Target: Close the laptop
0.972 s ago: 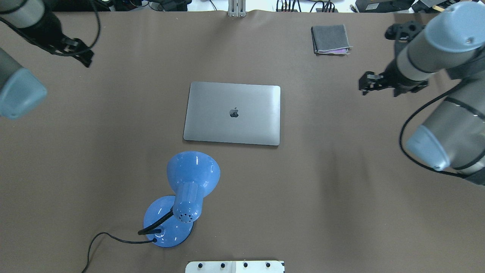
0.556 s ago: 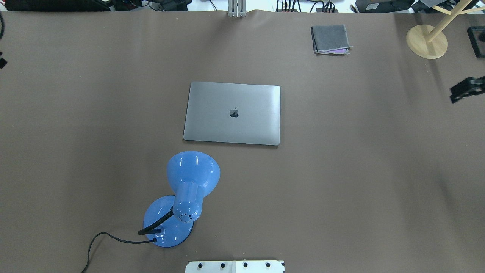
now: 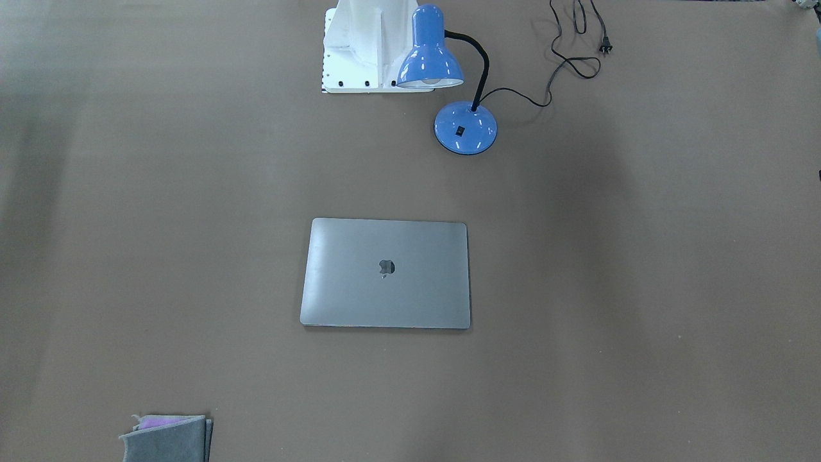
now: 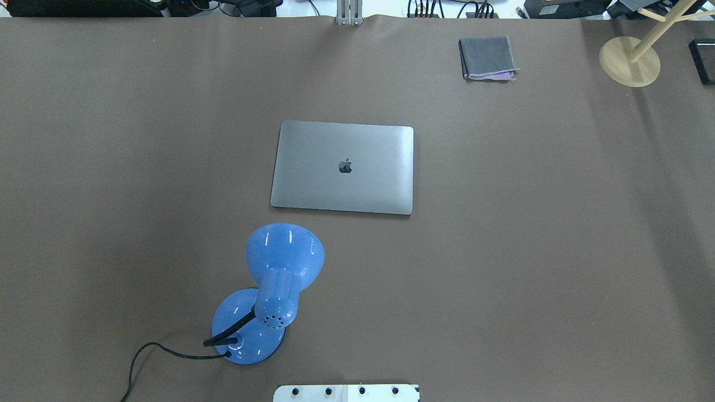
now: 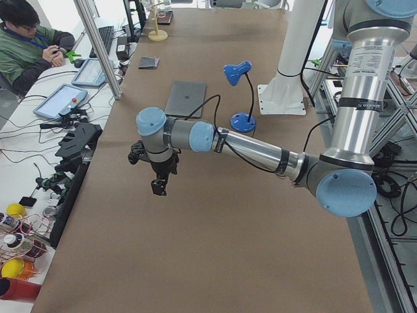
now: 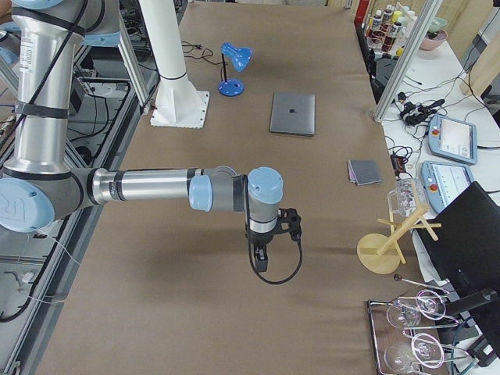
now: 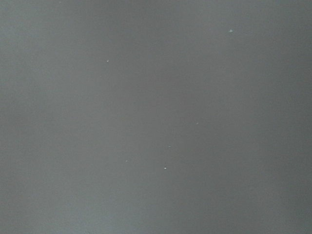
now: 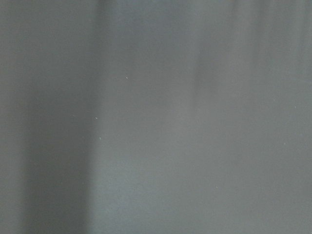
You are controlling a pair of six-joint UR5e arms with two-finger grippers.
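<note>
The space-grey laptop (image 4: 342,167) lies flat with its lid down and the dark apple logo up, mid-table; it also shows in the front view (image 3: 385,273) and in both side views (image 5: 186,98) (image 6: 293,113). My left gripper (image 5: 158,188) hangs over bare table far from the laptop, towards the table's left end. My right gripper (image 6: 260,258) hangs over bare table towards the right end. Both show only in the side views, so I cannot tell whether they are open or shut. Both wrist views show only blurred table surface.
A blue desk lamp (image 4: 268,290) with a black cord stands near the robot's side of the laptop. A folded grey cloth (image 4: 489,57) lies at the far right. A wooden stand (image 4: 628,61) is at the far right corner. The white robot base (image 4: 346,392) is at the near edge.
Both arms have swung outward and left the overhead view, the left to the left and the right to the right. The laptop has not moved.
</note>
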